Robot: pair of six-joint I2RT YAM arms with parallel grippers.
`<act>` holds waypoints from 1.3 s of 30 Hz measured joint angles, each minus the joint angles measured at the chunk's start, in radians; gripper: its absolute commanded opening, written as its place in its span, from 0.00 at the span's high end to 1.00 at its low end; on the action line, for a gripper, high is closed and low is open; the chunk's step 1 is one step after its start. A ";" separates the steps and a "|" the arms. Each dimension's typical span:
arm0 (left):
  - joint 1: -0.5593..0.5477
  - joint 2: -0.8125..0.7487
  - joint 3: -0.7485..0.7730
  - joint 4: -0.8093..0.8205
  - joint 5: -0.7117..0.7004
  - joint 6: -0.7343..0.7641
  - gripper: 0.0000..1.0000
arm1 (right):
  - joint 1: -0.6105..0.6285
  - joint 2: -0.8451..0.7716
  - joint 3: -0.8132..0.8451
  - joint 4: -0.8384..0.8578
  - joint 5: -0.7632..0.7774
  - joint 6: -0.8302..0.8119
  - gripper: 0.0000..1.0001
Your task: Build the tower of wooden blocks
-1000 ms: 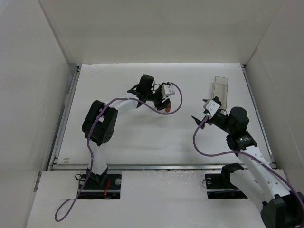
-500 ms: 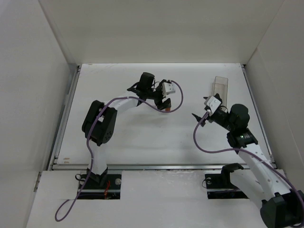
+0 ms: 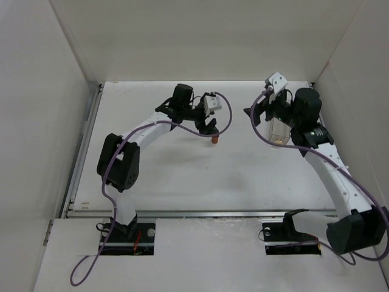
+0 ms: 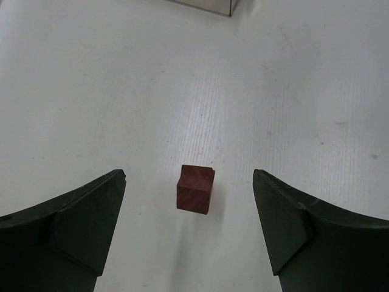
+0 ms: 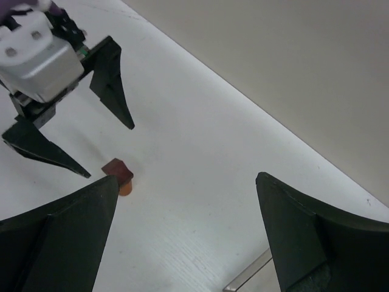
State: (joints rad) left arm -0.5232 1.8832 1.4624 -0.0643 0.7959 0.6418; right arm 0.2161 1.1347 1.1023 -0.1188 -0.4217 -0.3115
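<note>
A dark brown cube (image 5: 117, 167) rests on an orange-brown short cylinder (image 5: 125, 187), a small tower (image 3: 215, 139) mid-table. In the left wrist view only the cube (image 4: 196, 188) shows; it hides the cylinder beneath. My left gripper (image 4: 188, 174) hangs above it, open, with wide gaps between both fingers and the cube. The top view has that gripper (image 3: 209, 129) just behind and left of the tower; in the right wrist view the left gripper (image 5: 109, 150) hangs over it. My right gripper (image 3: 260, 115) is open and empty at the back right, its fingertips (image 5: 258, 177) far from the tower.
A clear plastic container (image 3: 279, 129) lies at the back right, under the right arm; its metal-looking edge (image 5: 246, 277) shows at the bottom of the right wrist view. White walls enclose the table on three sides.
My left gripper has opened, letting go of the cube on the cylinder, and has drawn back. The right arm has swung away toward the back wall, over the container.
</note>
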 measured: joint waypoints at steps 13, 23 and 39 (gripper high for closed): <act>0.271 -0.290 -0.070 -0.035 -0.281 -0.219 0.15 | 0.087 0.556 0.365 -0.245 -0.200 -0.286 0.26; 0.303 -0.481 -0.364 -0.061 -0.404 -0.218 0.15 | 0.173 0.724 0.425 -0.428 -0.240 -0.489 0.30; 0.309 -0.484 -0.409 -0.009 -0.443 -0.233 0.14 | 0.217 0.803 0.462 -0.455 -0.204 -0.557 0.39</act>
State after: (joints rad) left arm -0.2138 1.3991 1.0534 -0.0731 0.3534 0.4091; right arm 0.4328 1.9381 1.5642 -0.5735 -0.6254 -0.8688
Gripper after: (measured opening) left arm 0.858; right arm 0.614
